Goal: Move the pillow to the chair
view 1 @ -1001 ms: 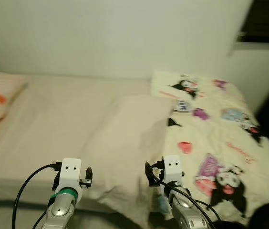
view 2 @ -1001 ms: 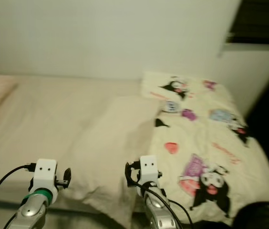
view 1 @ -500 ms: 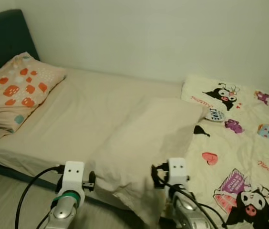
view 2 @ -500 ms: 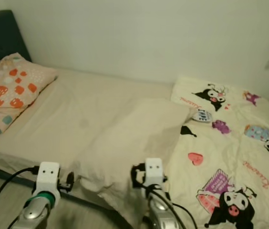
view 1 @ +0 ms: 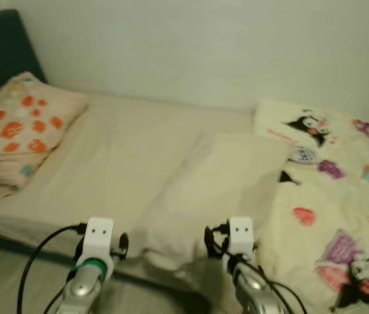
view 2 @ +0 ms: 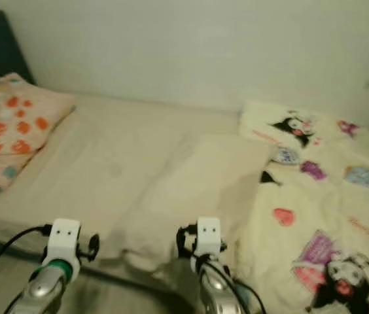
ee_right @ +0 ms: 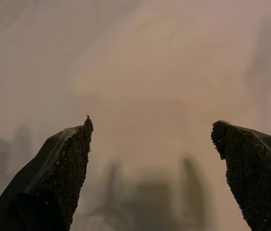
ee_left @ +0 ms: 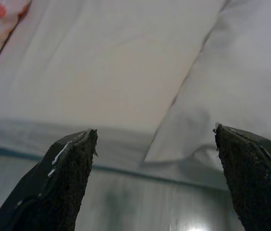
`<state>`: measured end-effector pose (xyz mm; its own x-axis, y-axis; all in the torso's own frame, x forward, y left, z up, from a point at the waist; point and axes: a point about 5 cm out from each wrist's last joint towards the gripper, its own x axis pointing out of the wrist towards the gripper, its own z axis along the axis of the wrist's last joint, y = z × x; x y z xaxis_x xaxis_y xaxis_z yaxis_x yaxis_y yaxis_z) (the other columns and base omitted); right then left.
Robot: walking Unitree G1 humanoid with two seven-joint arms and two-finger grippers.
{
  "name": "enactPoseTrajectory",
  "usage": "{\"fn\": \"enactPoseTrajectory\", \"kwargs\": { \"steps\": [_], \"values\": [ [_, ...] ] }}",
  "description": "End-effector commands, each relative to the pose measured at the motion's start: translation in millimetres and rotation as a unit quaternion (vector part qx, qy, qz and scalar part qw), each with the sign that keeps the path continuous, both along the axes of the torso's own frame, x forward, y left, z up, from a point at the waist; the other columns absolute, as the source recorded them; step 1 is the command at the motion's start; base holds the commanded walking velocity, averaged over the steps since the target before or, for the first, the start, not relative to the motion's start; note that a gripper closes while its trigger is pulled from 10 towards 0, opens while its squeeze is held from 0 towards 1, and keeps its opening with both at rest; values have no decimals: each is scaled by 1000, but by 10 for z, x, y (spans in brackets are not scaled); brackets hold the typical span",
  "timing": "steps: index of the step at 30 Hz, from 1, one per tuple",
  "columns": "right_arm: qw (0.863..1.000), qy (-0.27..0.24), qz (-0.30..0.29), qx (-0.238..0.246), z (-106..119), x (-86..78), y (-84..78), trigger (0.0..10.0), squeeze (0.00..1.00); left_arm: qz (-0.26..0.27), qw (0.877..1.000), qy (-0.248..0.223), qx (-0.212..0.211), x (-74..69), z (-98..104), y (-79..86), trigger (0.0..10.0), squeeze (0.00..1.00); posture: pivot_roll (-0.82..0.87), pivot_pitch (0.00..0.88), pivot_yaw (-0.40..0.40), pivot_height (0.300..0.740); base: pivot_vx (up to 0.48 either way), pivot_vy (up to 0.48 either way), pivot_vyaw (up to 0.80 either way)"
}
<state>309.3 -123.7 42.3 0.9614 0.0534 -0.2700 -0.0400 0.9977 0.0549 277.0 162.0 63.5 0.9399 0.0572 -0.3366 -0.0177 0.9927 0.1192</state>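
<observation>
A plain cream folded-back blanket lies across the middle of the bed, its near corner hanging over the front edge. At the bed's head on the left rests an orange-patterned pillow (view 1: 21, 127). My left gripper (ee_left: 154, 137) is open, held just before the bed's front edge and left of the cream blanket's (ee_left: 251, 86) corner. My right gripper (ee_right: 152, 127) is open too and points at the cream blanket (ee_right: 164, 72) from close by. Both white wrist mounts stand low in the left eye view, the left (view 1: 98, 237) and the right (view 1: 239, 235). Nothing is between either pair of fingers.
A cartoon-print blanket (view 1: 341, 216) covers the bed's right part. The beige sheet (view 1: 106, 163) lies bare between the pillow and the folded-back blanket. A dark headboard (view 1: 1, 46) rises at far left, a pale wall (view 1: 204, 46) behind. Wooden floor (view 1: 1, 288) runs along the bed's front.
The camera has swung left over the second, bringing the orange-patterned pillow and headboard into view, and the picture is now blurred. Both grippers keep the same open pose.
</observation>
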Motion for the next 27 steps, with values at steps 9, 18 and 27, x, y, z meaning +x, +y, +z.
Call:
{"fn": "enactPoseTrajectory", "kwargs": {
  "steps": [9,18,27],
  "values": [
    [1000,15,-14,9,-61,-42,-49,10000,0,-18,1000,22,6,-15,-44,-20,10000,0,52,17,82,740,0,0,0],
    [1000,17,-17,8,-63,-40,-72,10000,0,-21,999,35,10,-4,-70,-24,10000,0,44,23,84,740,0,-373,0],
    [1000,19,-15,7,-71,-49,-93,10000,0,-13,999,40,2,-25,-86,-34,10000,0,49,30,78,740,0,-107,0]
  ]
}}
